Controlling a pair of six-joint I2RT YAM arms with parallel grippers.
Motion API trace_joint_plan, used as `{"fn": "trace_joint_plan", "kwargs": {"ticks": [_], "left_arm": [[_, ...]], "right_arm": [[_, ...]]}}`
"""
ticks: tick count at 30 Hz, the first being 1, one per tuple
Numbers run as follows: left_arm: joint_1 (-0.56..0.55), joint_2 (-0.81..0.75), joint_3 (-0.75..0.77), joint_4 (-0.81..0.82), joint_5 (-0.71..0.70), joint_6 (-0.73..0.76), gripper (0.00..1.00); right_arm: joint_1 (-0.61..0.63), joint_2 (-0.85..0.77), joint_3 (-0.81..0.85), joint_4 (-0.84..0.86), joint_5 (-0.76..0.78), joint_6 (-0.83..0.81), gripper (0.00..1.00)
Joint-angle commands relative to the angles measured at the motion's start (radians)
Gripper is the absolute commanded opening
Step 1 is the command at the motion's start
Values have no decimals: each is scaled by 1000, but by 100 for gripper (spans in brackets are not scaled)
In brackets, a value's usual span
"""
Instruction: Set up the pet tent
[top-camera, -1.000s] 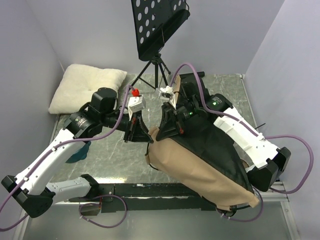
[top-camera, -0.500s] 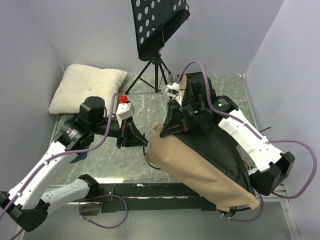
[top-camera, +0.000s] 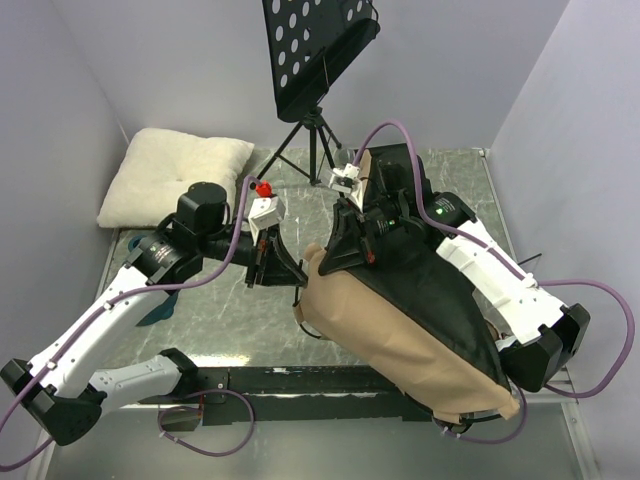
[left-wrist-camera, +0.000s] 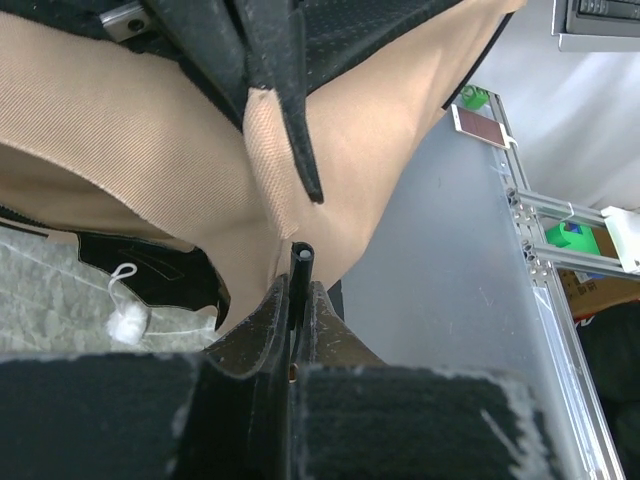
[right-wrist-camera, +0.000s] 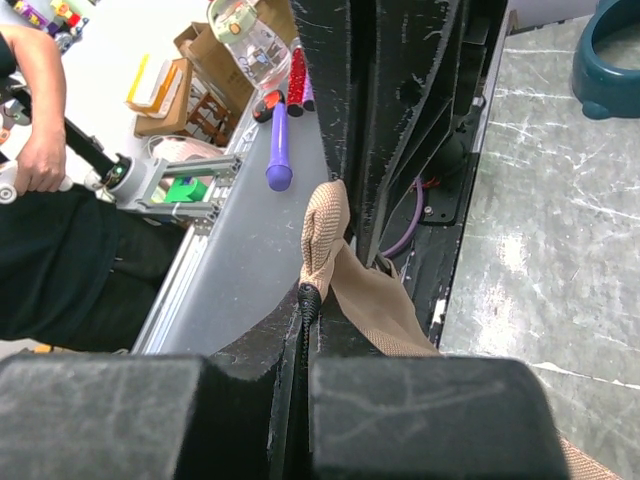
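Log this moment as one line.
left tool: shut on black pole | right tool: shut on pet tent | setup: tent not yet standing

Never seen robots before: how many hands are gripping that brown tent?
1: left hand holding a black pole by the left edge of the tent, only the right hand gripping its top corner. None seems hidden.

No legible text, label, brand, number or sign in any view.

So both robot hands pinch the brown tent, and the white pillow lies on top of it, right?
No: the pillow lies apart from the tent, at the table's far left corner, as the top view shows. Only the right gripper does pinch the tent; the left gripper holds a black pole.
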Motion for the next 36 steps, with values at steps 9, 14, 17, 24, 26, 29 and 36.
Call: {"fn": "trace_joint_plan", "kwargs": {"ticks": [9, 14, 17, 24, 26, 29, 36], "left_arm": [[-26, 16, 44, -24, -14, 2, 1], [-26, 21, 38, -21, -12, 1, 1], [-26, 26, 35, -25, -11, -4, 1], [-24, 32, 29, -28, -8, -4, 1], [-26, 30, 27, -33, 3, -2, 1], [-24, 20, 16, -45, 3, 8, 1], [-18, 1, -4, -16, -2, -11, 1]], "right_arm": [[20, -17, 3, 48, -37, -3, 0], [22, -25, 6, 35, -41, -19, 0], [23, -29, -3, 37, -43, -23, 0], [30, -32, 3, 20, -53, -46, 0], [30, -32, 3, 18, -60, -48, 0], [30, -38, 0, 20, -60, -48, 0], [33, -40, -5, 26, -64, -45, 0]]}}
